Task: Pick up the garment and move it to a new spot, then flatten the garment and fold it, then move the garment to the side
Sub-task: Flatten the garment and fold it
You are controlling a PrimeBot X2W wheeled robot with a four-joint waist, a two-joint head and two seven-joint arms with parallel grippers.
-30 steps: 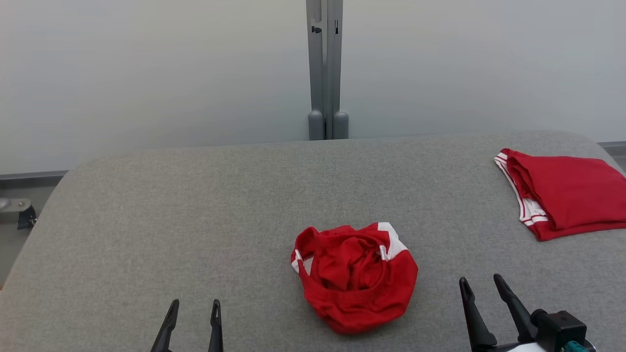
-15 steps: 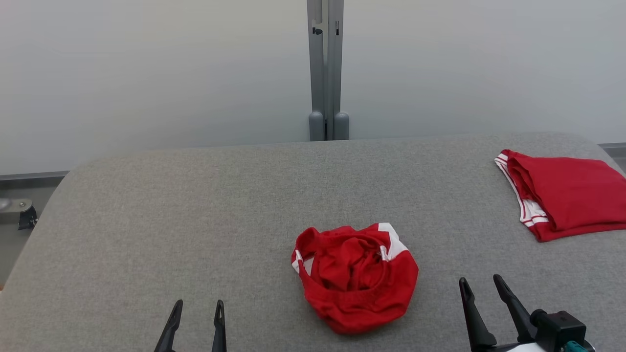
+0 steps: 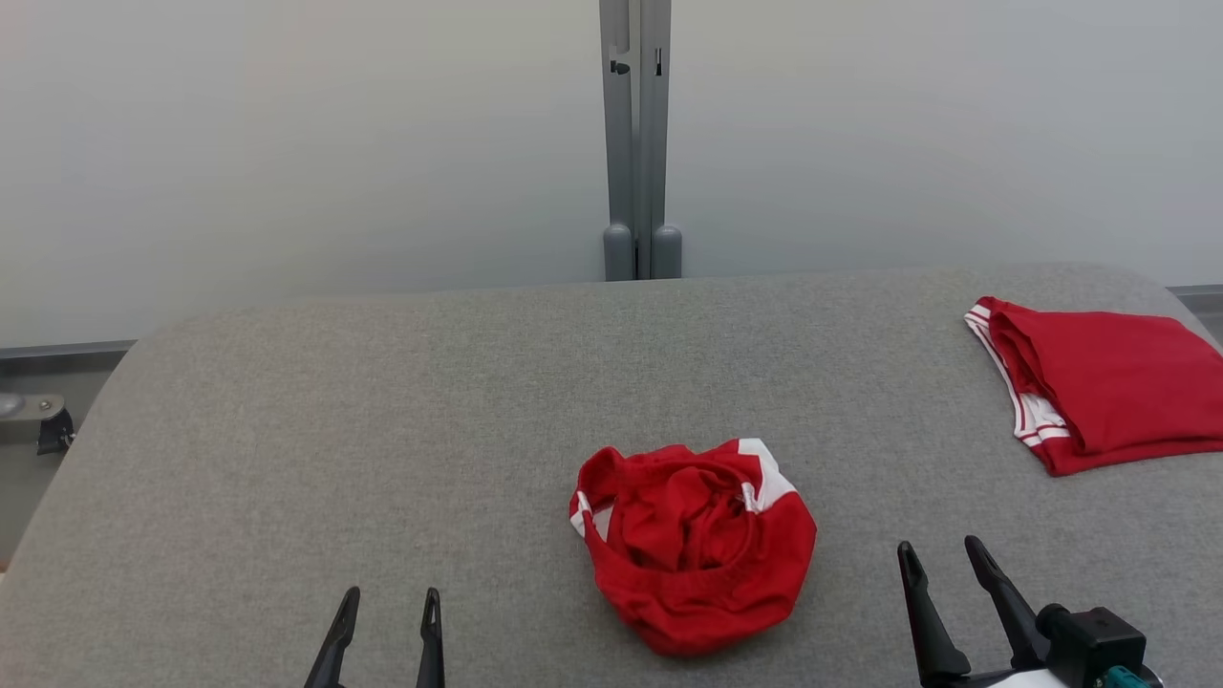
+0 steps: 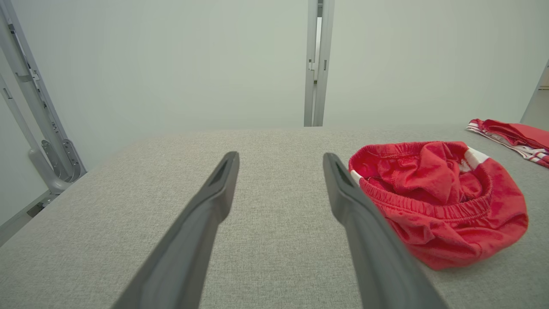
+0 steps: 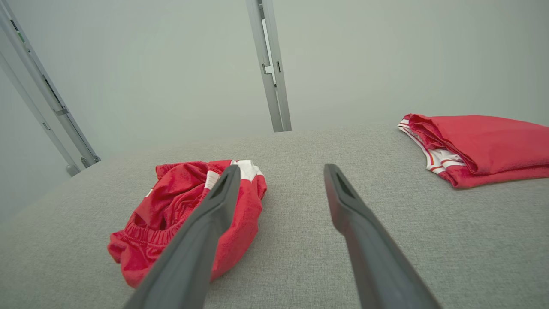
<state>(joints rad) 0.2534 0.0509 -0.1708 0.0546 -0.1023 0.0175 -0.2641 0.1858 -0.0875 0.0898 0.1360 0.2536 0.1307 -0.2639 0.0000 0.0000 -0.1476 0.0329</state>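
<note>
You see the garment (image 3: 696,545) in a bunched-up red heap with white bits, near the front of the grey table (image 3: 382,430). Your left gripper (image 3: 392,594) is wide open and holds nothing, off to the heap's left. Your right gripper (image 3: 938,545) is wide open too, off to its right. Just bare table lies between them and the heap. A folded red cloth (image 3: 1099,382) with white stripes rests well apart at the right edge. A grey post (image 3: 635,143) stands behind.

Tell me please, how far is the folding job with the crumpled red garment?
Done: nothing; the crumpled red garment lies bunched on the grey table. In hand: nothing; left gripper and right gripper are open, apart from it. Left: pick up, move, flatten, fold, set aside.
</note>
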